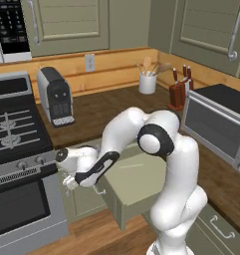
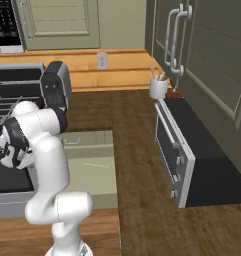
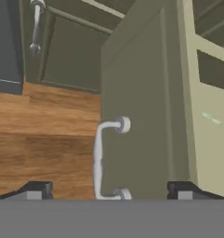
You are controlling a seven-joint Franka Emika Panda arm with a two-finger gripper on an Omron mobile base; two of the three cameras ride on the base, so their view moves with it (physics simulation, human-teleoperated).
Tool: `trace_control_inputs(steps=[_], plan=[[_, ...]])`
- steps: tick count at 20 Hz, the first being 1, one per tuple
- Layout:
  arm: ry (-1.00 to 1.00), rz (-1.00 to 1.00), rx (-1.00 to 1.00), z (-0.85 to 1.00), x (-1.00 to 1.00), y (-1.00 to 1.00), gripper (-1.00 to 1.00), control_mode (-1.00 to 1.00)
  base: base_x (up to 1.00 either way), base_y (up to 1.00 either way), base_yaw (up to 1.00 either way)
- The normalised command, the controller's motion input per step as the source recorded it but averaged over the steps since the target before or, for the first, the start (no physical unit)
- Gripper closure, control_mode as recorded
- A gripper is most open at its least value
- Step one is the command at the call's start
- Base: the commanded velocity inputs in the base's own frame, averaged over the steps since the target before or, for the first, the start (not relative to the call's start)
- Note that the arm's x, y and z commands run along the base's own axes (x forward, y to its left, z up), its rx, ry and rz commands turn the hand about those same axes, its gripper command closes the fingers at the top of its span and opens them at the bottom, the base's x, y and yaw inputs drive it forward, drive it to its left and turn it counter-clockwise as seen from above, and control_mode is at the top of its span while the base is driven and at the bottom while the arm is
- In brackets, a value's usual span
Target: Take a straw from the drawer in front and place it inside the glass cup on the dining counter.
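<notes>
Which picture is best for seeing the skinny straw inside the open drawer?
The right base view: it looks straight down into the open drawer, where the straw lies as a thin pale line on its floor. The left base view shows it fainter, beside the arm. The hand view catches a pale sliver past the drawer front.

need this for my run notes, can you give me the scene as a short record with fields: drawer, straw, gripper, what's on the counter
drawer: the drawer stands pulled out from the cabinet run, its silver handle right in front of the hand camera
straw: the straw lies flat on the drawer floor, a thin pale line, untouched
gripper: the gripper is open, one fingertip on each side of the handle, holding nothing
counter: coffee machine, white utensil holder, knife block, toaster oven
stove: stove left of the drawer
</notes>
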Motion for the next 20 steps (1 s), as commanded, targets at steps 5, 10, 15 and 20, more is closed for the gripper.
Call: trace_control_inputs(steps=[5, 10, 15, 20], plan=[[0.19, 0.0, 0.62, 0.95, -0.38, -0.22, -1.0, -1.0, 0.0, 0.0, 0.0], [0.04, 0.0, 0.32, 0.98, -0.12, -0.69, -1.0, -1.0, 0.0, 0.0, 0.0], [0.07, -0.08, 0.06, 0.32, 0.08, -0.93, -1.0, -1.0, 0.0, 0.0, 0.0], [0.03, -0.07, -0.04, 0.0, 0.34, -0.52, -1.0, -1.0, 0.0, 0.0, 0.0]])
